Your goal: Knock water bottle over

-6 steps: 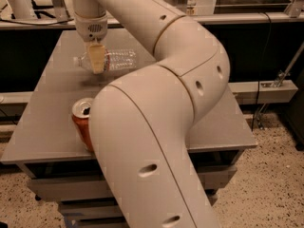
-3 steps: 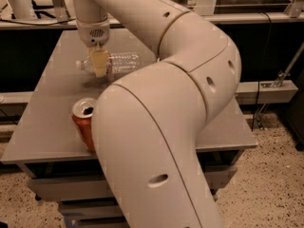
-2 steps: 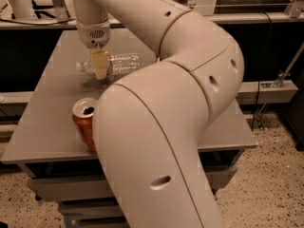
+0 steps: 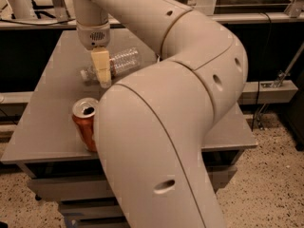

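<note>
The clear, ribbed water bottle [image 4: 124,60] lies on its side on the table [image 4: 45,122]. The gripper [image 4: 104,81] hangs just in front of it. I cannot tell whether it is open or closed.

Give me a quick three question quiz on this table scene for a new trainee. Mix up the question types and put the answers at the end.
1. True or false: the slim clear ribbed plastic water bottle stands upright on the grey table.
2. Where is the robot's beige gripper? A) hanging right at the bottle, towards its neck end; B) clamped on the soda can; C) out past the table's right edge.
3. Fill in: the orange-red soda can stands upright and is ___ to the camera than the bottle.

Key: 1 false, it lies on its side; 2 A; 3 nearer.
</note>
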Robot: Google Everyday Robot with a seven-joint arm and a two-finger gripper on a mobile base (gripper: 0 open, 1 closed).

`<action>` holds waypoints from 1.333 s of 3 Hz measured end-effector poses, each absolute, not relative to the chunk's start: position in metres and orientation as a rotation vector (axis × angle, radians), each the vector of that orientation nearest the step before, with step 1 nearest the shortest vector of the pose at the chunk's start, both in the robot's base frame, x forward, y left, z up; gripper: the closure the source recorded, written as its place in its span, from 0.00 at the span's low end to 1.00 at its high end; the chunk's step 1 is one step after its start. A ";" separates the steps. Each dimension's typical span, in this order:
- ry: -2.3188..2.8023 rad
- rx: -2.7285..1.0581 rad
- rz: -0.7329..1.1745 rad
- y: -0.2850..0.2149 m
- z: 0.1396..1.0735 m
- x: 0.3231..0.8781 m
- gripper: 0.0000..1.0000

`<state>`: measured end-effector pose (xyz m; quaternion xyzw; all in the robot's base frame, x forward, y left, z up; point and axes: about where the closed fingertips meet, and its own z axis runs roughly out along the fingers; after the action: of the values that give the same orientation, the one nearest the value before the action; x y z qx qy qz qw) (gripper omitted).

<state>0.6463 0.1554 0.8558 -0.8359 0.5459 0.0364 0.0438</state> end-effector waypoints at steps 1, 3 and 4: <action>1.670 -2.557 0.115 0.155 0.855 0.645 0.00; 1.671 -2.558 0.119 0.155 0.855 0.643 0.00; 1.672 -2.553 0.115 0.153 0.857 0.642 0.00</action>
<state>0.6421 0.1532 0.8569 -0.8351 0.5471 0.0376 0.0437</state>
